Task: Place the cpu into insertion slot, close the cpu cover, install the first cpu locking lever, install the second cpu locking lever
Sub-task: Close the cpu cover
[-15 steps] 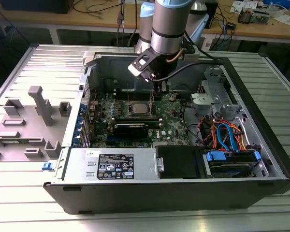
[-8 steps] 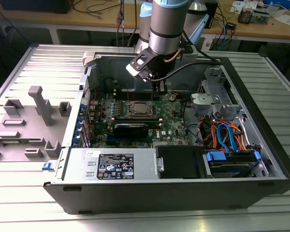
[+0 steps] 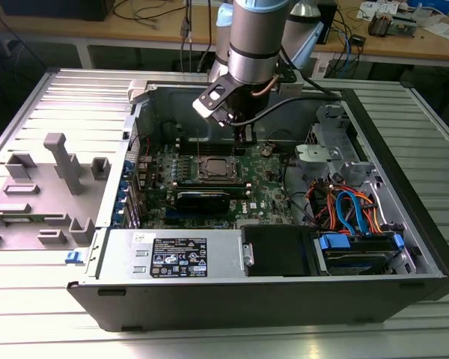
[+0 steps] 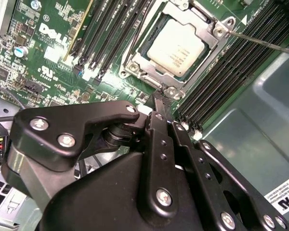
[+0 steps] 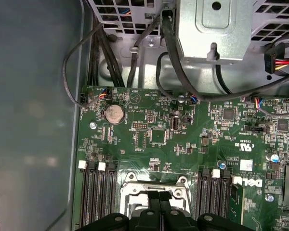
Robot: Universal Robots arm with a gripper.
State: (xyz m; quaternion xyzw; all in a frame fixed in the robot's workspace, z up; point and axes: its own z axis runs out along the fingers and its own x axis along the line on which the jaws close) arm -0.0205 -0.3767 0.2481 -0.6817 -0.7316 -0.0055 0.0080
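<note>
The tool (image 4: 162,98) hangs low inside the open case (image 3: 404,224), with its tips at the edge of the slot (image 4: 126,73). In both wrist views its fingers (image 5: 152,204) are pressed together with no real gap. Nothing is pinched between them.

The cpu (image 4: 176,43) lies flat in the slot, and the cover (image 4: 209,29) is down around it, so the metal top shows through the window. A thin lever (image 4: 260,42) runs from a corner of the socket out over the memory slots (image 4: 216,86). It is not latched.

The main risk appears to be a slip. The tips are narrow and the lever is a smooth rod, so a push slightly off line could make them skid onto the board (image 5: 154,134) or the memory slots. Pressing down with the cover not fully seated could load the cpu unevenly. The cable along the arm in the exterior view hangs near the case wall and might snag.
</note>
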